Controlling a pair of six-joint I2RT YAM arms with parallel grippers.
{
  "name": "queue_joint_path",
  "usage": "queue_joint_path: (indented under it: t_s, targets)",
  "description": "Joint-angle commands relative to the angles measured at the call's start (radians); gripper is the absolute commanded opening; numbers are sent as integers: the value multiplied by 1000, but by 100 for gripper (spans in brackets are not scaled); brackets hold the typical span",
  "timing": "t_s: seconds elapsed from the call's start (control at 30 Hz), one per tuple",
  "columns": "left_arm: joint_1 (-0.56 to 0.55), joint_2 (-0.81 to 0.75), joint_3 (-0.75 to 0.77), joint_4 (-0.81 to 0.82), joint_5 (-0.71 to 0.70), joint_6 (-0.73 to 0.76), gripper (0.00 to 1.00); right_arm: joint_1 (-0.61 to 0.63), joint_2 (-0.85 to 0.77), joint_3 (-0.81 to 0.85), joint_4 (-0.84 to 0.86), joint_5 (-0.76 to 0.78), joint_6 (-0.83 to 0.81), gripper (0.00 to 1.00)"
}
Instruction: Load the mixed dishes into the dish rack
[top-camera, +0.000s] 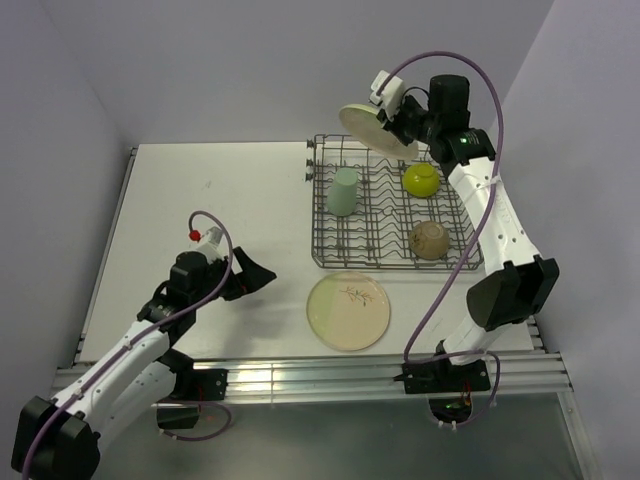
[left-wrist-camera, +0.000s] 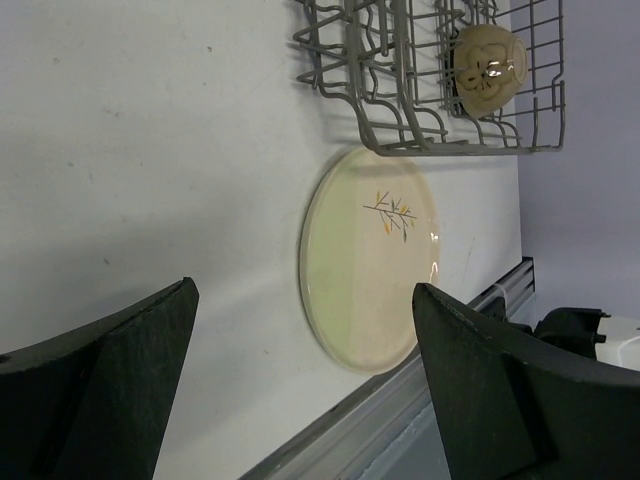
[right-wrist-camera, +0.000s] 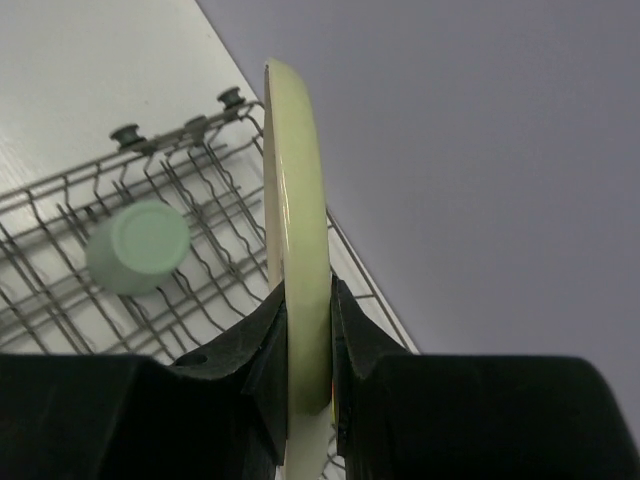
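The grey wire dish rack (top-camera: 330, 255) holds an upturned mint-green cup (top-camera: 343, 191), a lime-green bowl (top-camera: 421, 179) and a tan upturned bowl (top-camera: 428, 240). My right gripper (top-camera: 400, 122) is shut on a cream plate (top-camera: 372, 128), held on edge above the rack's far rim; the plate edge (right-wrist-camera: 300, 230) runs between my fingers (right-wrist-camera: 262, 345) over the mint cup (right-wrist-camera: 137, 246). A second cream plate with a leaf sprig (top-camera: 348, 311) lies flat on the table in front of the rack. My left gripper (top-camera: 258, 276) is open and empty, left of that plate (left-wrist-camera: 368, 255).
The white table ends in a metal rail (top-camera: 300, 375) at the near edge, close to the flat plate. The grey back wall stands just behind the rack. The rack's near corner (left-wrist-camera: 400, 130) with the tan bowl (left-wrist-camera: 488, 65) shows in the left wrist view.
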Motion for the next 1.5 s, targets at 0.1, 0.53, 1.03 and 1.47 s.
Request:
queue_joint_path:
  t_s: [0.1, 0.53, 1.03, 1.47]
  targets:
    - [1, 89, 22, 176, -45, 32, 94, -32, 35, 71, 117, 69, -237, 0]
    - [1, 274, 22, 288, -34, 37, 93, -77, 220, 165, -47, 36, -424, 0]
    - [-1, 409, 25, 371, -11, 35, 92, -112, 299, 175, -127, -73, -500, 0]
    - [-1, 431, 15, 394, -1, 23, 92, -120, 322, 162, -136, -122, -517, 0]
